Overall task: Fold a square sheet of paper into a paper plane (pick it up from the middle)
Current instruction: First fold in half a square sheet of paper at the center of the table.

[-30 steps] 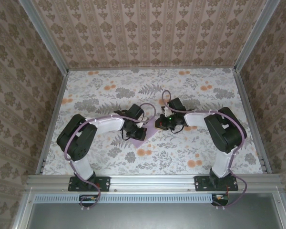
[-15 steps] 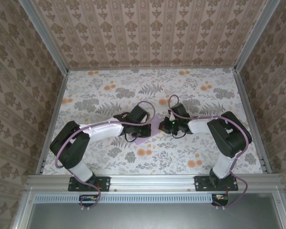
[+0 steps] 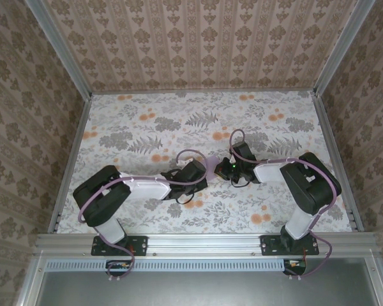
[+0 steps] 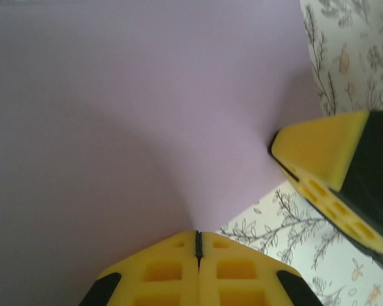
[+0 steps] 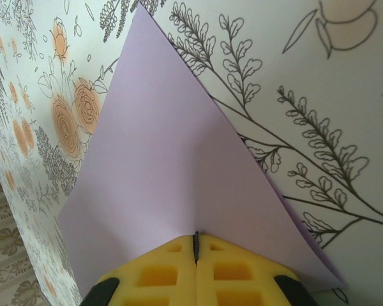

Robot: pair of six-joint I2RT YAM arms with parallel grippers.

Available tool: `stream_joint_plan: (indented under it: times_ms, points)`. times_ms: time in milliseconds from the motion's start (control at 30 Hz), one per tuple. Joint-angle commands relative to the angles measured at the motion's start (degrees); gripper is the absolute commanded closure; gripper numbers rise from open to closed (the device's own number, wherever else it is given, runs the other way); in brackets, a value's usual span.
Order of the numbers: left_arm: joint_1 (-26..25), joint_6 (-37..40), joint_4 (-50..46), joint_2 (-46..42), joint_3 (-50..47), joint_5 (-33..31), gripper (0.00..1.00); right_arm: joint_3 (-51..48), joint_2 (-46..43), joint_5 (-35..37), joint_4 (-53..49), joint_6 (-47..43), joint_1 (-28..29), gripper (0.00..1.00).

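Left pincer (image 4: 198, 241) closed, pinching the square sheet of paper (image 4: 127, 115) at its edge. Right pincer (image 5: 196, 245) also closed, clamped on the same sheet, which is creased to a point in its wrist view. Sheet sits between both pincers, mid-width on the bench (image 3: 147, 121), nearer the near edge.

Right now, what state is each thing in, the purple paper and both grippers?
square sheet of paper: pinched by both grippers, bowed rather than flat.
left gripper: shut on the square sheet of paper.
right gripper: shut on the square sheet of paper.
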Motion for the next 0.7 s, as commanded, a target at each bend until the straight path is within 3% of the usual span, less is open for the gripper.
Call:
stream_joint_plan:
  times_ms: [0,467,667]
  points:
    - [-0.5,-3.8,4.5,0.1,-1.2,-5.2,1.00,-1.7,2.0,2.3,-2.6,0.6,0.0,1.00]
    - [-2.1,-7.1,4.1,1.4,-4.0,-10.2,1.00,-1.9,3.2,2.9,-3.1,0.7,-0.4,1.00]
    - [-2.9,-11.9,3.7,0.6,-7.9,-12.9,1.00,-2.6,3.2,4.2,-4.2,0.7,-0.9,1.00]
